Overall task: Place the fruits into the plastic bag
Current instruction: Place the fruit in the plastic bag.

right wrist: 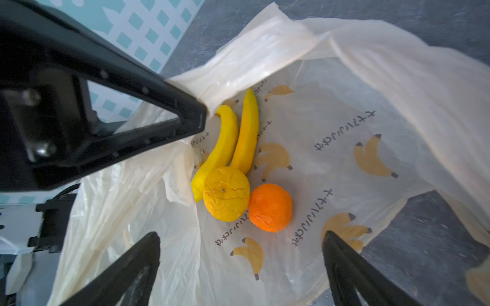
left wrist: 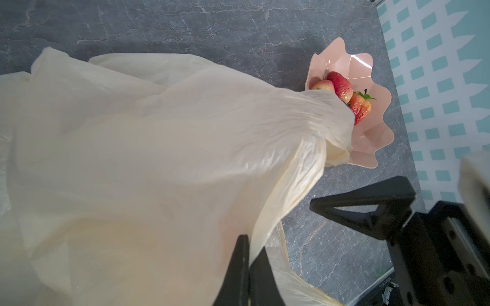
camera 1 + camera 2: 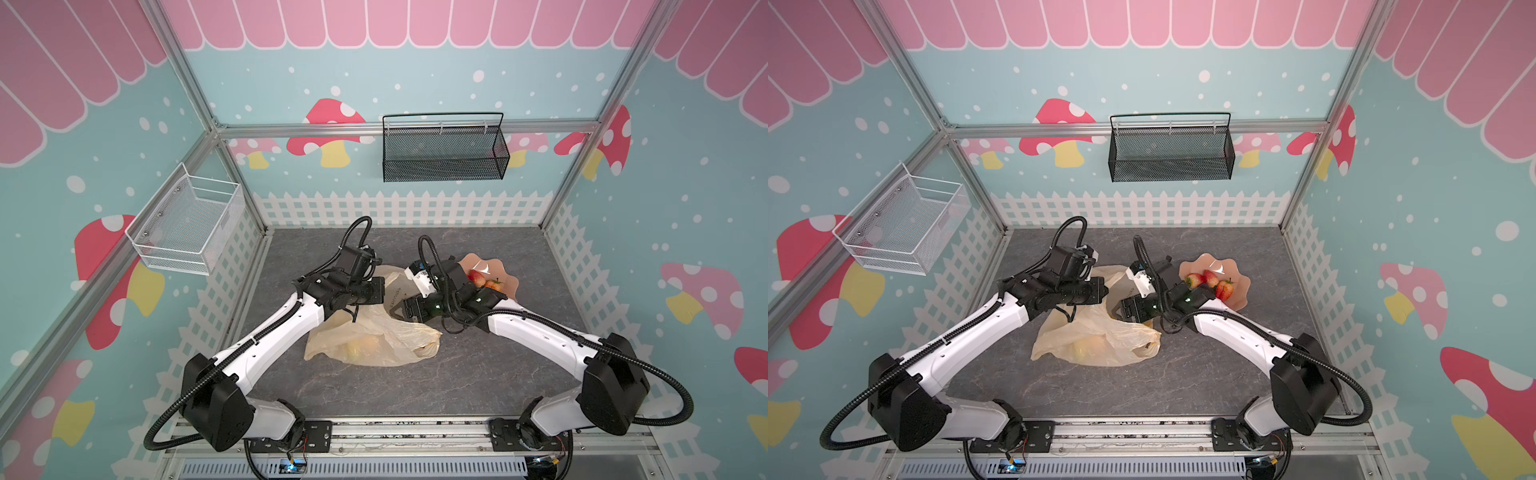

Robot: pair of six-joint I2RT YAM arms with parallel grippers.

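Cream plastic, thin and crinkly: the plastic bag [image 3: 374,336] lies on the worktop [image 3: 478,374] between the arms. My left claw [image 2: 248,254] is pinched shut on its rim, lifting the mouth so that it gapes toward the right arm. My right claw [image 1: 241,237] hangs over that mouth with its jaws wide apart and nothing between them. Looking down through them I see 2 bananas [image 1: 246,132], a lumpy yellow-orange fruit [image 1: 226,197] and a tangerine [image 1: 270,208] on the bag's floor, touching one another. What is left sits in the pink bowl [image 3: 1225,266]: 3 red fruits [image 3: 1210,278], bunched and touching. I judge the next move turns on that bowl. It lies away from the bag, on the right claw's other side, toward the right wall and a little toward the back fence, partly hidden by the right wrist in both top views. The right arm is plainly nearer; the left is occupied. The red fruits' long axes point different ways, so I would swing the claw round and square it across whichever I choose.
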